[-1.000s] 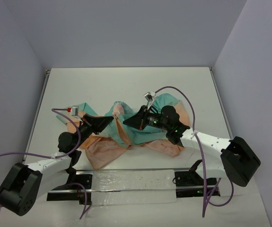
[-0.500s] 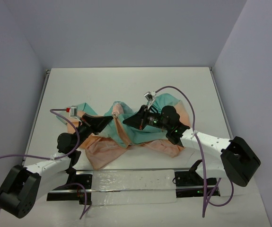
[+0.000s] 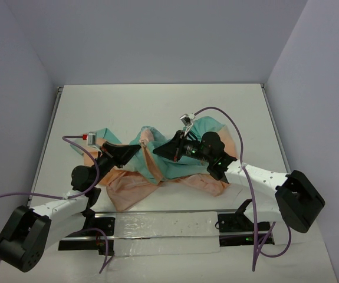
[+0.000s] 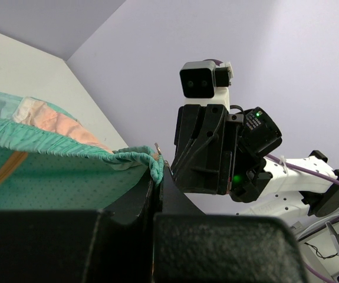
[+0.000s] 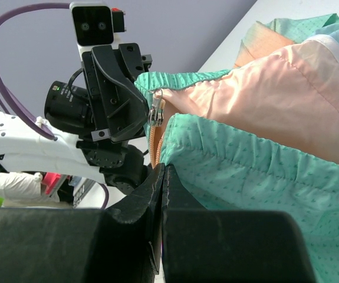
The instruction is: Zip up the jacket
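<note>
Two closed jaws pinch the jacket (image 3: 135,186) by its teal hem.

The jacket (image 5: 257,177) is thin matt cloth, finely dotted, puckered at its hem; its zip pull (image 5: 155,113) is shiny metal. The left gripper (image 4: 159,171) and right gripper (image 5: 162,171) look like matt black plastic. The table (image 3: 157,106) is smooth matt white.

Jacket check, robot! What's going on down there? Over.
Left gripper shut on jacket hem. Right gripper shut on it too. Rest bunched on table, zipper pull showing near left gripper. Nothing blocking seen.
</note>
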Robot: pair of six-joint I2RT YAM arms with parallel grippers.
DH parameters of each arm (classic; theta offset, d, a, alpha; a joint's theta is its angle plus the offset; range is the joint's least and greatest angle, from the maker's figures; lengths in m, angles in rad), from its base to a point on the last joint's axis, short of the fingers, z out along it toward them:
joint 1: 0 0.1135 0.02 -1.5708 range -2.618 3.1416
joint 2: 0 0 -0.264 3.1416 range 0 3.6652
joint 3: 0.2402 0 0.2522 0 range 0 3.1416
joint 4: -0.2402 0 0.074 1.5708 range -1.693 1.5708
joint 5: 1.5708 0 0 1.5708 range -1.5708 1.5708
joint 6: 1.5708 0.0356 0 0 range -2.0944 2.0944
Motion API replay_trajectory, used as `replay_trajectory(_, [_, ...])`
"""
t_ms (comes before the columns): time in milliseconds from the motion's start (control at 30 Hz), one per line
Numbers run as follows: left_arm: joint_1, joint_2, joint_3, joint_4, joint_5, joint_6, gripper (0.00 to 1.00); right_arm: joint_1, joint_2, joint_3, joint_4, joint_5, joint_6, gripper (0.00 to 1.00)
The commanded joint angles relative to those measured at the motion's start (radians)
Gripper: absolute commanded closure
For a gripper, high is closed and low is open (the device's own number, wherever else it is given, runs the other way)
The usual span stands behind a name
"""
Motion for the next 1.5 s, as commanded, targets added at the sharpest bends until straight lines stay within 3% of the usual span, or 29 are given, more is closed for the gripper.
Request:
replay_trajectory(0, [-0.002, -0.008, 0.04, 0.291, 0.018, 0.018, 1.0, 0.009, -0.021, 0.024, 0.068, -0.012, 0.001, 1.0])
replay_trajectory(1467, [-0.003, -0.012, 0.032, 0.289, 0.027, 0.007, 1.0, 0.009, 0.011, 0.061, 0.071, -0.021, 0.004, 1.0])
